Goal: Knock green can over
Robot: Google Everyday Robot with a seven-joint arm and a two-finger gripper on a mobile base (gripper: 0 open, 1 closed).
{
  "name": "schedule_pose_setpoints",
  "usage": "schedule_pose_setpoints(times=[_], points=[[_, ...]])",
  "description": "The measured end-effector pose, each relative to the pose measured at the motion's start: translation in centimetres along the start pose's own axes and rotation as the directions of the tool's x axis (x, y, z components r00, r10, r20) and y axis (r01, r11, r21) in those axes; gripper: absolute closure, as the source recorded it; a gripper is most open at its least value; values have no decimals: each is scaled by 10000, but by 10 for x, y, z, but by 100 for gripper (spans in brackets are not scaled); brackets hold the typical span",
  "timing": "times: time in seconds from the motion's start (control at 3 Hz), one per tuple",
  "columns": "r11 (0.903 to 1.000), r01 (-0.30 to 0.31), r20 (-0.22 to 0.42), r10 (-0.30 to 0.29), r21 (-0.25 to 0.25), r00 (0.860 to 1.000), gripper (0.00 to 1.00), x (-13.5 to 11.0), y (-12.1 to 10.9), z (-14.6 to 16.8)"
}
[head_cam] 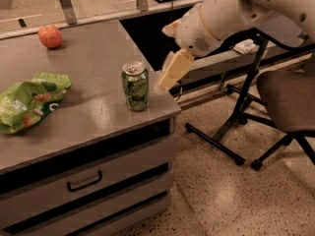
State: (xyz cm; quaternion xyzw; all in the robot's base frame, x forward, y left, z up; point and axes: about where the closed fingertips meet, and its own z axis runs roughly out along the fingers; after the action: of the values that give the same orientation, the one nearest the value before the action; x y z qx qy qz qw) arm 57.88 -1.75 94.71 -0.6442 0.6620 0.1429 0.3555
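The green can (135, 87) stands upright on the grey tabletop (98, 58), close to the corner nearest the robot arm, silver top and pull tab facing up. Nothing about it suggests a tip: its sides are vertical and its base sits flat. So the knock itself is not yet done.

The end effector (170, 75) hangs off the pale arm just beside the can, at about 2 o'clock from it, slanting down toward the can's upper half. A thin gap seems to separate the two, so I judge them near but not touching. Whether the end effector is wide or narrow cannot be told from this view; it holds nothing.

The approach looks essentially complete. What is left is the push, toward 9 o'clock across the can's upper body, enough to topple it onto the tabletop.

At 9 o'clock from the can, well apart, lies a crumpled green snack bag (29, 100). A red fruit (50, 36) sits at roughly 11 o'clock, far back on the tabletop. Neither is the target, and the can should fall short of the bag.
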Motion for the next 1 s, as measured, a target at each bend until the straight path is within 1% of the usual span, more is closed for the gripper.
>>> schedule_pose_setpoints(times=[0.33, 0.67, 1.0], points=[[9974, -234, 674, 280, -683, 9973, 0, -13, 5, 43], [9915, -389, 995, 515, -1243, 9937, 0, -19, 17, 67], [9866, -405, 1199, 599, -1581, 9910, 19, -21, 26, 76]])
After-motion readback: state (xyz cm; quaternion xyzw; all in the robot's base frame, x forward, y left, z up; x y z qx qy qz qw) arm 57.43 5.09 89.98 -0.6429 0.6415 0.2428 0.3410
